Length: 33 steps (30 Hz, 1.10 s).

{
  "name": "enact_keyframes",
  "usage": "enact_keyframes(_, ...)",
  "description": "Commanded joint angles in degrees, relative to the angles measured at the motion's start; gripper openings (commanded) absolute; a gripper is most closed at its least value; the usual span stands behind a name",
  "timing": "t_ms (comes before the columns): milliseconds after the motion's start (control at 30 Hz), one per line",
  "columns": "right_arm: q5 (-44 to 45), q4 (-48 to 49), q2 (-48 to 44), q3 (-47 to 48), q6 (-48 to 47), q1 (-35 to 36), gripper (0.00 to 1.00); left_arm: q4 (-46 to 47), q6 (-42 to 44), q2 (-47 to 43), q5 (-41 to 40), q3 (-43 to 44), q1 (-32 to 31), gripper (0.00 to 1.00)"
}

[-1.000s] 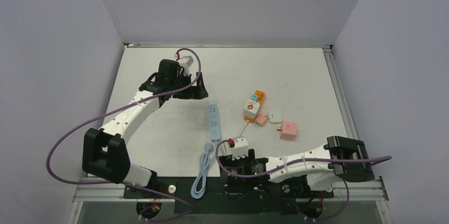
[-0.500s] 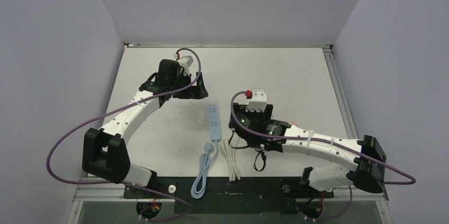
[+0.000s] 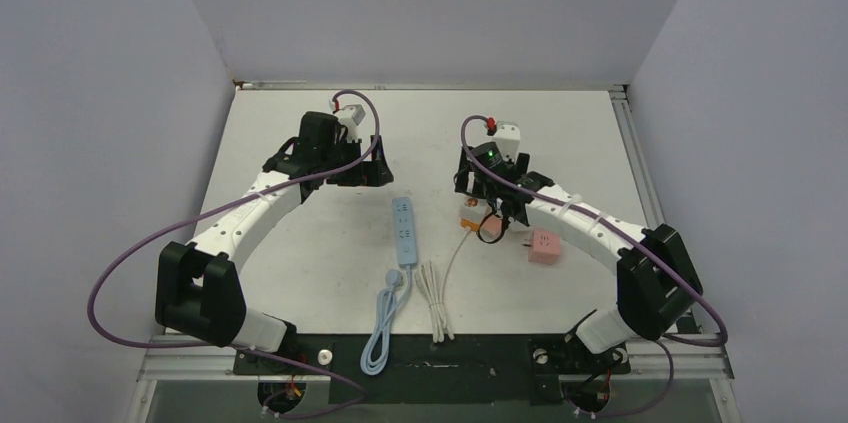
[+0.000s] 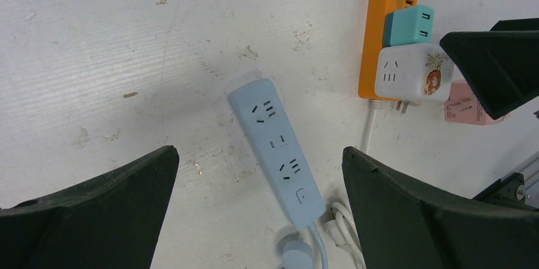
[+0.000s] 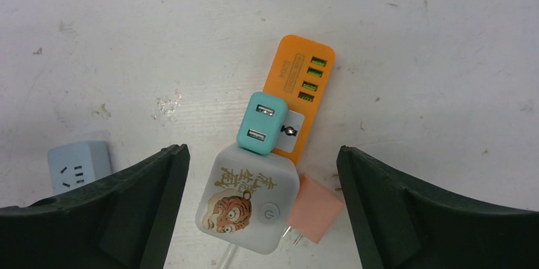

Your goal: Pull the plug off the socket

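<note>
On the left, the left gripper (image 3: 362, 173) hangs over the white table (image 3: 290, 243) with its two dark fingers (image 4: 95, 212) spread wide and nothing between them. Just to its right, a light blue socket strip (image 3: 403, 230) lies flat, and its blue cord (image 3: 380, 333) runs down to the near edge of the table in a long loop. Next to that cord is a thin white cord (image 3: 436, 301), folded up. Further right lies the orange socket strip (image 5: 300, 91), flat on the table. A small teal plug (image 5: 261, 124) is stuck into it, and a white block with a tiger picture (image 5: 248, 206) sits right below the teal plug, touching it. A little pink plug (image 5: 314, 217) with metal pins lies against the corner of the white block. The right gripper (image 5: 262, 149) hangs right above these things, and its fingers (image 5: 432, 212) are wide apart too, one on each side, not touching the teal plug or the white block. Furthest right, a pink square block (image 3: 543, 245) sits alone on the table.
</note>
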Motion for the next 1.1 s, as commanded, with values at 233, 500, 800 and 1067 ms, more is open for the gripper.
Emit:
enact_keyframes(233, -5.1, 2.6, 4.3, 0.8, 2.5, -0.2, 0.90, 2.3, -0.6, 0.4, 1.5, 0.2, -0.1, 1.00)
enact_keyframes(500, -5.1, 2.6, 3.3, -3.2, 5.2, -0.1, 0.92, 2.5, -0.8, 0.6, 1.7, 0.1, -0.2, 1.00)
enact_keyframes(800, -6.1, 3.3, 3.4, -4.6, 5.9, 0.0, 0.95, 2.5, -0.9, 0.8, 1.8, 0.2, -0.2, 1.00)
enact_keyframes(1067, -7.2, 4.9, 4.3, -4.9, 5.5, 0.0, 0.77, 2.6, -0.9, 0.9, 2.0, 0.0, -0.2, 1.00)
